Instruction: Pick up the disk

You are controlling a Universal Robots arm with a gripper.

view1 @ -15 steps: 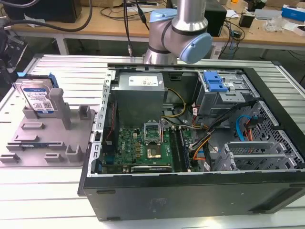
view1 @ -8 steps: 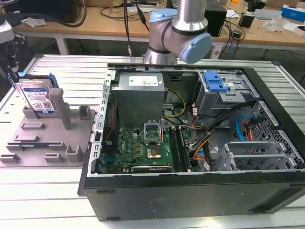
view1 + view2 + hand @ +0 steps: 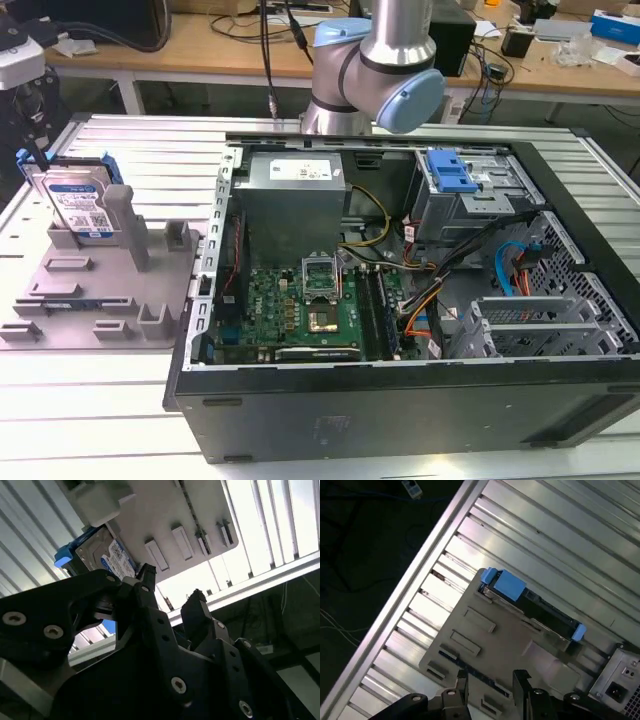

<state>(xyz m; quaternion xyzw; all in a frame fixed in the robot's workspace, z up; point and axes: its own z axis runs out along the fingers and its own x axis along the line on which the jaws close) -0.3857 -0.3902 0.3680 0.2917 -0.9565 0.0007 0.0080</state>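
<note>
Exterior view, disk (image 3: pixel 82 207) apparently upright in holder (image 3: pixel 105 295)

Exterior view: even, bright overhead light gives the ribbed metal table (image 3: pixel 90 410) a pale sheen, strongest toward 7 o'clock. Shadows are soft, and the interior of the open computer case (image 3: pixel 400 410) is dimmer than its surroundings. Second wrist view: the gripper (image 3: pixel 171 585) is a near-black, underexposed mass against table slats washed out to white glare and a grey holder. First wrist view: bright reflected streaks run along the slats, and the floor (image 3: pixel 360 555) beyond the table edge is almost black.
</note>
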